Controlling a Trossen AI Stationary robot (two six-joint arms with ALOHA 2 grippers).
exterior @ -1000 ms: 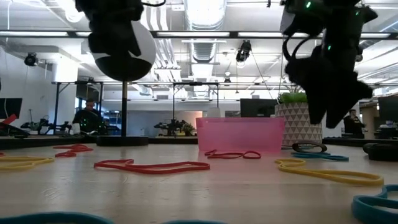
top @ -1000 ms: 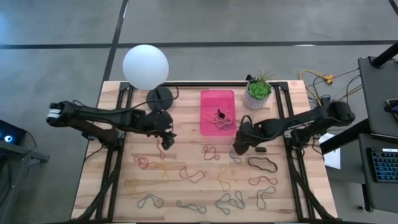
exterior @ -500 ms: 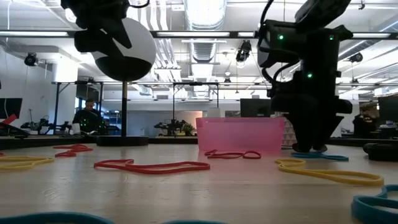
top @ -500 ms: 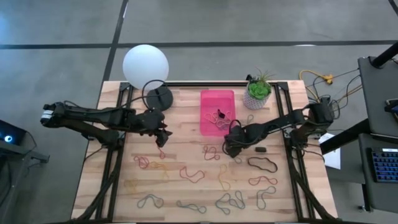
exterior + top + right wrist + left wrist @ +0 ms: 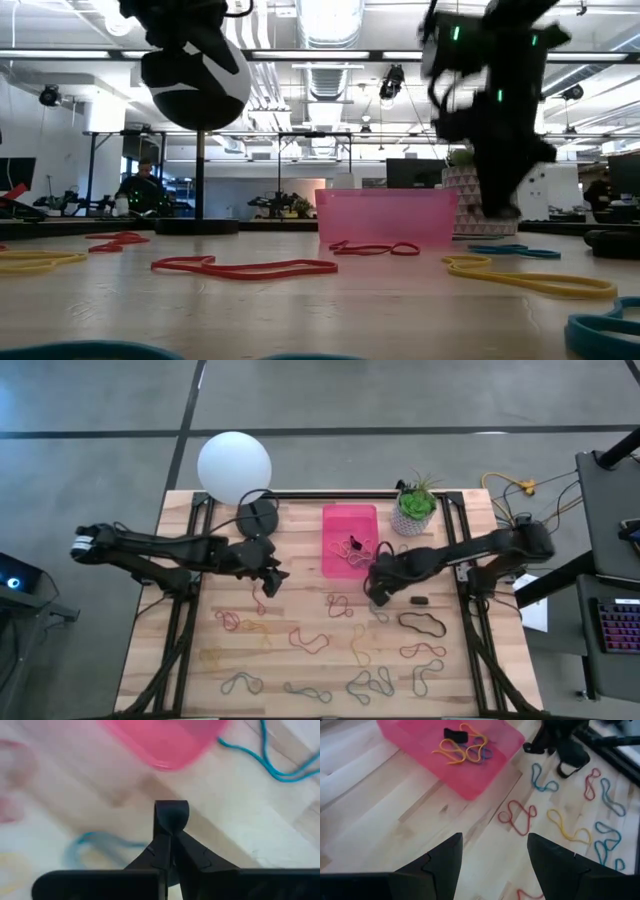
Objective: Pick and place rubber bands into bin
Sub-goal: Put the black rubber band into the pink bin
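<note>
The pink bin [image 5: 350, 540] stands at the table's far middle with a few rubber bands inside [image 5: 462, 747]. Many rubber bands lie loose over the table's near half [image 5: 330, 645]. My right gripper [image 5: 378, 592] is shut just off the bin's near right corner, raised above the table [image 5: 500, 205]. A teal band [image 5: 97, 845] lies right by its fingertips [image 5: 171, 820]. My left gripper [image 5: 272, 582] is open and empty left of the bin, above bare wood [image 5: 492, 845]. My right gripper has its fingers closed together, pointing down. The teal band [image 5: 135, 851] runs up to the fingers in the right wrist view. I cannot tell whether it is pinched between them or only lies on the table below.
A lamp with a white globe [image 5: 234, 468] and a black base [image 5: 258, 516] stands at the far left. A white pot with a green plant [image 5: 413, 510] stands right of the bin. A small black object [image 5: 419, 600] lies near my right gripper.
My right gripper went toward the table's left edge and down to the table by the teal band, then rose again and moved a little toward the bin. My left gripper stayed almost in place.
</note>
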